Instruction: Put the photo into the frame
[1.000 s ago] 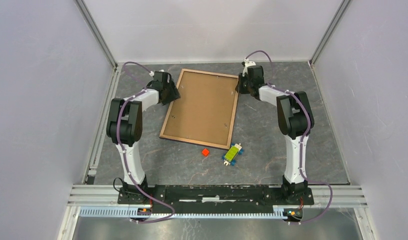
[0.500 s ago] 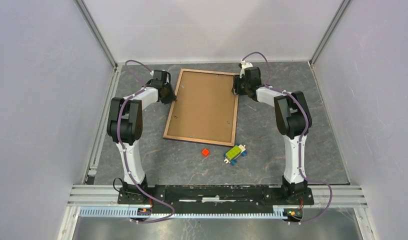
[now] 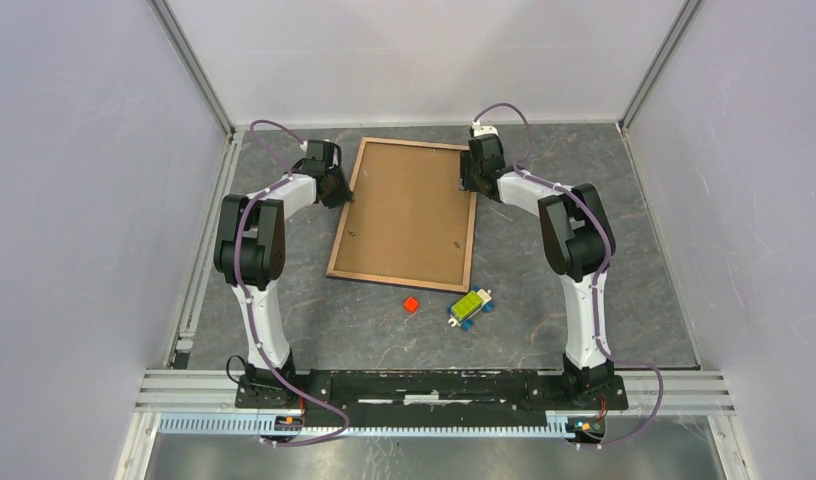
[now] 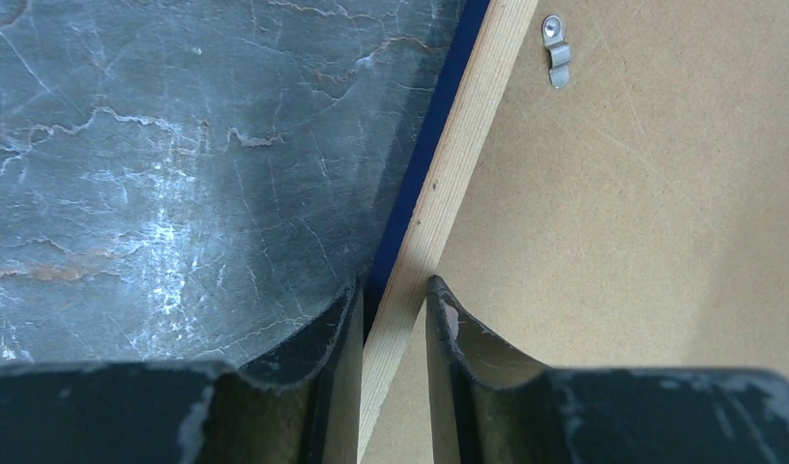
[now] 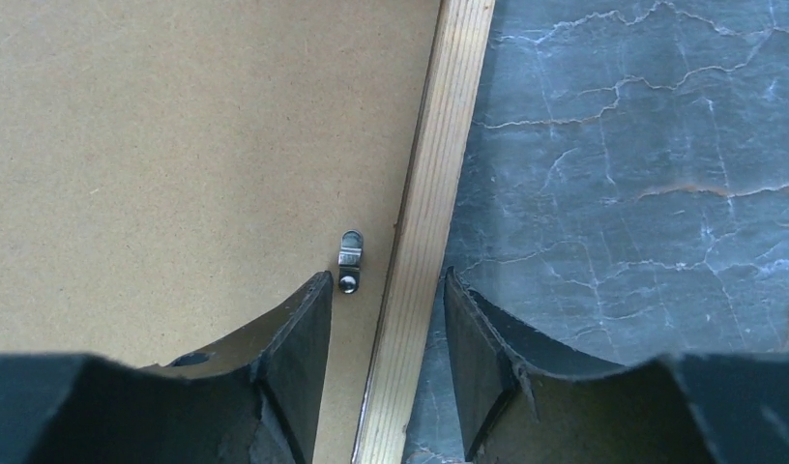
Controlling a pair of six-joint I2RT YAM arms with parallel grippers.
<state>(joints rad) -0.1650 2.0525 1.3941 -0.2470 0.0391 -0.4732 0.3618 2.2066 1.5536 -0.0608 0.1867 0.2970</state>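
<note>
Your left tool (image 4: 393,290) has just closed on the left rail of the frame (image 4: 458,145), one finger on each side of the wood with no gap to see; a second ago it stood wide. Your right tool (image 5: 386,280) has gone the other way; it has opened and now straddles the right rail near the far corner, with slack on the inner side and nothing held. Meanwhile the frame has swung from a slant to lie squarer on the desk (image 4: 178,174), back side up; I'd judge it is pinned on the left and freed on the right, ready for work on the back. The photo is in none of the views; whether it lies under the backing board (image 4: 642,242) I cannot tell. The rail is pale, straight-grained wood with a dark blue sliver along its outer edge; the board is flat, matt brown fibre; small bent metal clips (image 5: 350,259) sit beside the rail; the desk is grey, veined like stone, faintly glossy.
</note>
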